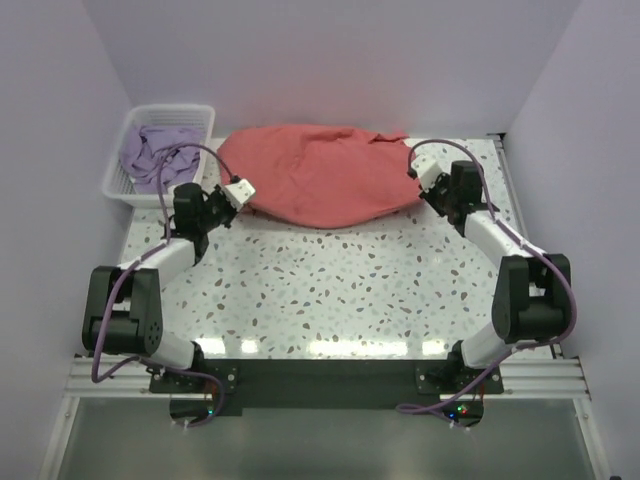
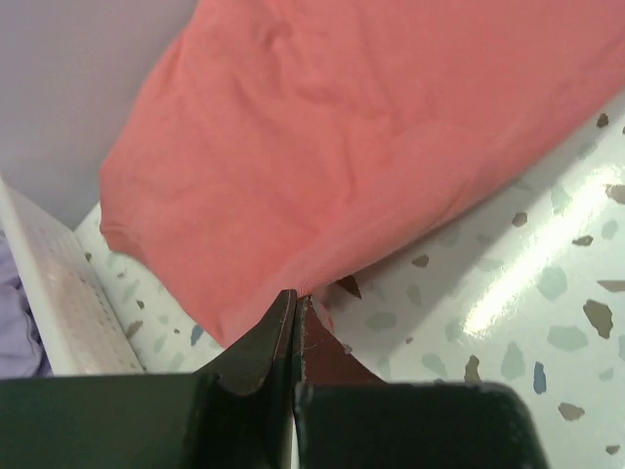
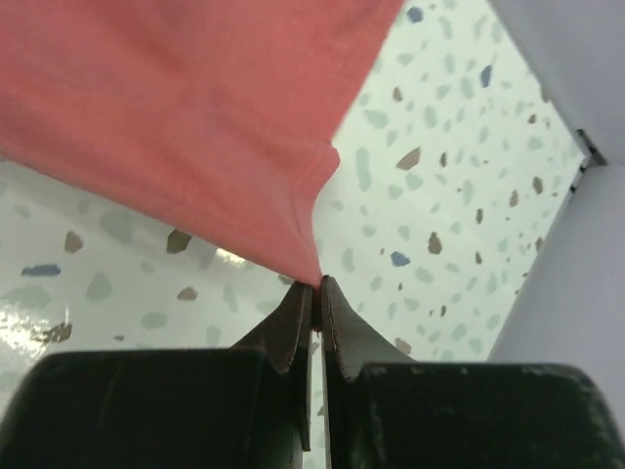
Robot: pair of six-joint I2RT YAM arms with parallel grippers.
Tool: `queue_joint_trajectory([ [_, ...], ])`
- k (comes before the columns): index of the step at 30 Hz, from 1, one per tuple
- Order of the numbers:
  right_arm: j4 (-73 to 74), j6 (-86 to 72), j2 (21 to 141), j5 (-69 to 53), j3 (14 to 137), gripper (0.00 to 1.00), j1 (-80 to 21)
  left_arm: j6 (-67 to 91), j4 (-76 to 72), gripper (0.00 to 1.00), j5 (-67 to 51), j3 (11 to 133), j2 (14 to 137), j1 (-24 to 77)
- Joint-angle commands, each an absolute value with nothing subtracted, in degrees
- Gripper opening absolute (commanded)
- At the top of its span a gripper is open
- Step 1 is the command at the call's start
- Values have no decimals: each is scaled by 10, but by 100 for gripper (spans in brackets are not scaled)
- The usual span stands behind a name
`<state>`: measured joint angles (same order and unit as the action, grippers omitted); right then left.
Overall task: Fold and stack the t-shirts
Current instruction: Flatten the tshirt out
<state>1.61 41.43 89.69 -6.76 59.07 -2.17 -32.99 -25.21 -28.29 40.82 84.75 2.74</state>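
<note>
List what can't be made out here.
Top view: red shirt, sleeves and collar buried in its own folds.
Top view: purple shirt, shape lost, crumpled in the basket; left wrist view's edge cuts it off.
Wrist views: left end effector and right end effector, amount of cloth pinched hidden inside the grip.
</note>
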Motion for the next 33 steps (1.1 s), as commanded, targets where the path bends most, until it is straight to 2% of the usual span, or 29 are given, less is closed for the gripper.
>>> queue_joint_trajectory([
  [1,-12,461,848,-77,593,0,-19,-358,-250,0,-254,429,834,24],
  [7,98,453,875,-64,698,0,-18,-312,-71,0,-288,586,875,3],
  [12,232,516,835,-83,735,0,-17,-412,160,0,-335,681,835,0],
  [17,339,598,748,-122,651,0,-18,-642,405,0,-362,644,788,0],
  [19,400,649,697,-140,615,0,-18,-685,440,0,-348,607,761,0],
  [22,459,727,623,-139,531,0,-17,-784,510,16,-340,521,717,0],
  [23,475,746,601,-138,490,4,-17,-828,543,31,-338,483,705,0],
  [25,524,808,562,-134,455,42,-17,-858,565,46,-331,454,670,0],
  [27,547,824,503,-137,423,87,-17,-874,594,53,-328,439,645,0],
  [30,579,810,476,-146,433,96,-18,-853,620,55,-330,467,648,0],
  [33,584,730,547,-145,487,95,-18,-798,618,56,-354,527,695,-28],
])
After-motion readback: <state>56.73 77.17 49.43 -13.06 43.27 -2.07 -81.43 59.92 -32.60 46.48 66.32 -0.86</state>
